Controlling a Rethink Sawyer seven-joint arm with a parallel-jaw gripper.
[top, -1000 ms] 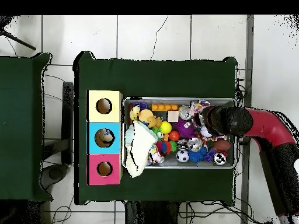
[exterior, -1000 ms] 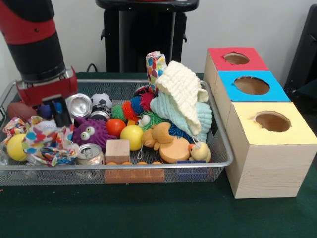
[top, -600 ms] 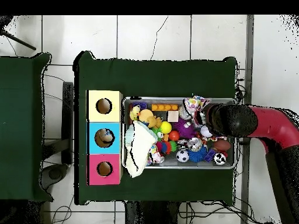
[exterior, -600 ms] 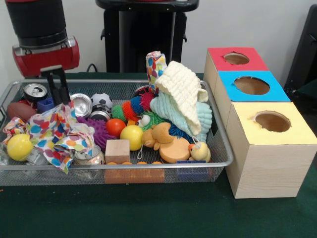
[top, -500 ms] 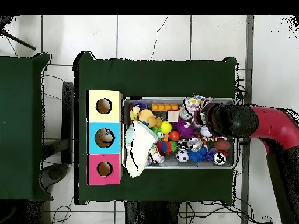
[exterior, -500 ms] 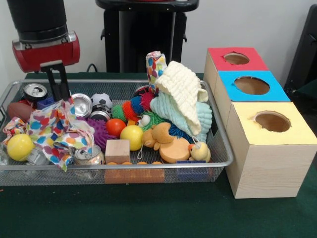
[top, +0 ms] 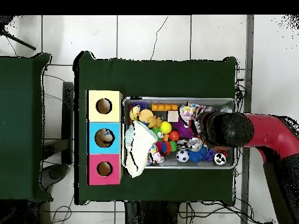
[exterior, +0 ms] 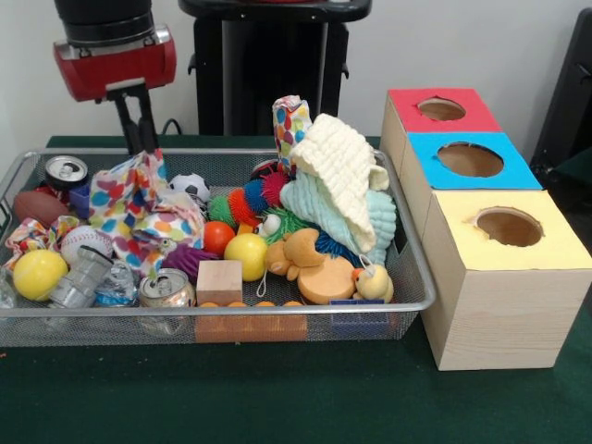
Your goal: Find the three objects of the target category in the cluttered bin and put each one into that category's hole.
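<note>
The wire mesh bin (exterior: pixel 231 308) sits on the green table, full of toys, cans and cloths. My gripper (exterior: pixel 144 146) hangs above the bin's back left part. It is shut on the top of a polka-dot cloth (exterior: pixel 139 208), which hangs from it onto the clutter. To the bin's right stand three boxes with round holes on top: red (exterior: pixel 407 106), blue (exterior: pixel 430 153) and yellow (exterior: pixel 458 217). In the overhead view the arm's head (top: pixel 229 129) covers the gripper; the cloth (top: pixel 188 111) shows beside it, and the bin's rim (top: pixel 175 98) is visible.
In the bin: a cream knitted cloth (exterior: pixel 342 162) over a light blue one (exterior: pixel 361 217), a polka-dot roll (exterior: pixel 290 120), two cans (exterior: pixel 67 169) (exterior: pixel 166 289), a baseball (exterior: pixel 85 242), yellow balls (exterior: pixel 37 273) (exterior: pixel 246 254), a wooden block (exterior: pixel 219 282), a duck (exterior: pixel 373 282).
My gripper has risen and moved right, taking the polka-dot cloth up and along with it. The baseball and a crushed clear plastic bottle at the left now lie uncovered.
</note>
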